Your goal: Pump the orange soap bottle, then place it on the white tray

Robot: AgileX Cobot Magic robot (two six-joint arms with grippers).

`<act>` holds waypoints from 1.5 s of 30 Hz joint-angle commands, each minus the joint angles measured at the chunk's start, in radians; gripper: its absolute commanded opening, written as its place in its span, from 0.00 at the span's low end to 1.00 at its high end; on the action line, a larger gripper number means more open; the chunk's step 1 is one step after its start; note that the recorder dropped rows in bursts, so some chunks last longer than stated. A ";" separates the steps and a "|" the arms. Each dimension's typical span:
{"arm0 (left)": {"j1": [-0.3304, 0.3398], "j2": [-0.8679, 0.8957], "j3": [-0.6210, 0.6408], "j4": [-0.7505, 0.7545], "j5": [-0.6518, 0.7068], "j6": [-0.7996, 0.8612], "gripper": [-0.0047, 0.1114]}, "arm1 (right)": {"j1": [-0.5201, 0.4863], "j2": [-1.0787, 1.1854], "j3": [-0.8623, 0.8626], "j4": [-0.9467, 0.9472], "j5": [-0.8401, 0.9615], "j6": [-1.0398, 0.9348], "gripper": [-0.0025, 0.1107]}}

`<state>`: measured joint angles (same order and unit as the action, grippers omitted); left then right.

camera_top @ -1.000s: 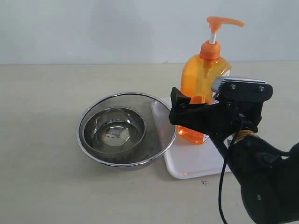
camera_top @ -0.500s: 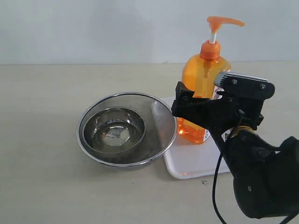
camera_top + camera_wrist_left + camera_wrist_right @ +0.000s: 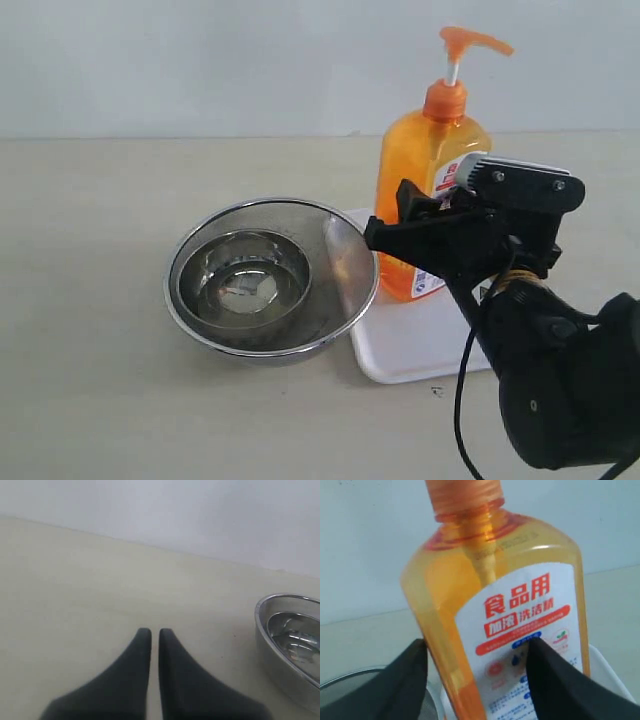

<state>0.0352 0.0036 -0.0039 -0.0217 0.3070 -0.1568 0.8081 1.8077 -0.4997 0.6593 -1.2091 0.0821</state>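
**A:** Where's the orange soap bottle (image 3: 428,175) (image 3: 495,605)?

**B:** Standing upright over the left part of the white tray (image 3: 420,345), pump head on top, label turned towards the arm. From here I can't say whether its base rests on the tray or sits just off it.

**A:** Has the right gripper (image 3: 390,215) (image 3: 479,645) got it?

**B:** Not yet. The jaws are half open, with the black fingers close to the bottle's lower body.

**A:** And the other arm?

**B:** The left gripper (image 3: 154,632) hangs over the bare table (image 3: 100,200). Its fingers are almost together, with only a thin slit between them, and they hold nothing.

**A:** What else is around?

**B:** A large steel bowl (image 3: 340,270) sits right against the tray's left edge, with a smaller bowl (image 3: 240,285) nested inside it.
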 commanded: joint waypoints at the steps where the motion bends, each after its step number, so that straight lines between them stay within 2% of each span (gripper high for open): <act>1: 0.004 -0.004 0.004 0.004 -0.003 -0.009 0.09 | 0.003 0.000 -0.001 0.004 -0.012 -0.006 0.63; 5: 0.004 -0.004 0.004 0.004 -0.003 -0.009 0.09 | 0.003 0.000 -0.001 0.004 -0.012 -0.020 0.86; 8: 0.004 -0.004 0.004 0.004 -0.003 -0.009 0.09 | 0.003 0.000 -0.001 0.010 -0.012 -0.038 0.95; 19: 0.004 -0.004 0.004 0.004 -0.003 -0.009 0.09 | -0.009 -0.007 -0.012 -0.007 -0.012 -0.093 0.95; 32: 0.004 -0.004 0.004 0.004 -0.003 -0.009 0.09 | -0.012 -0.154 -0.012 -0.020 -0.012 -0.204 0.95; 35: 0.004 -0.004 0.004 0.004 -0.003 -0.009 0.09 | -0.040 -0.156 -0.012 -0.055 -0.012 -0.195 0.87; 38: 0.004 -0.004 0.004 0.004 -0.003 -0.009 0.09 | -0.065 -0.156 -0.014 -0.099 -0.012 -0.170 0.67; 40: 0.004 -0.004 0.004 0.004 -0.003 -0.009 0.09 | -0.081 -0.156 -0.014 -0.116 -0.012 -0.152 0.60; 43: 0.004 -0.004 0.004 0.004 -0.003 -0.009 0.09 | -0.083 -0.156 -0.030 -0.150 -0.012 -0.144 0.63; 45: 0.004 -0.004 0.004 0.004 -0.003 -0.009 0.09 | -0.083 -0.156 -0.053 -0.174 -0.012 -0.144 0.72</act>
<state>0.0352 0.0036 -0.0039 -0.0217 0.3070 -0.1568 0.7306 1.6617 -0.5267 0.5254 -1.2112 -0.0675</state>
